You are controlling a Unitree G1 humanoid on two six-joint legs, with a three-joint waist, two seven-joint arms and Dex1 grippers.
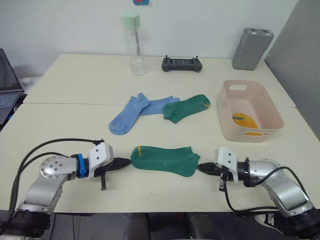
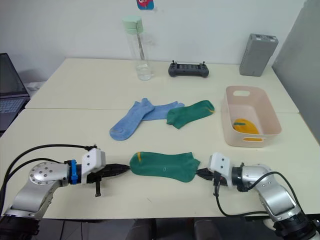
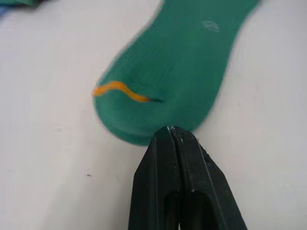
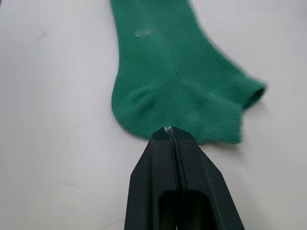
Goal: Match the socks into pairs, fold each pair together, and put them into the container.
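A dark green sock (image 1: 165, 160) with yellow toe trim lies flat near the table's front edge. My left gripper (image 1: 128, 163) is shut with its tips just at the sock's toe edge (image 3: 144, 132). My right gripper (image 1: 200, 167) is shut at the opposite, cuff end (image 4: 192, 129). A second dark green sock (image 1: 187, 107) lies further back at mid-table, next to two light blue socks (image 1: 127, 116) that overlap. The pale pink container (image 1: 223, 107) stands at the right with mustard-yellow socks (image 1: 245, 120) inside.
At the back of the table stand a clear bottle (image 1: 134, 45) with a green cap, a black controller (image 1: 182, 64) and a grey upright box (image 1: 252, 48). A laptop (image 1: 7, 95) sits off the left edge. Bare tabletop lies between the near sock and the other socks.
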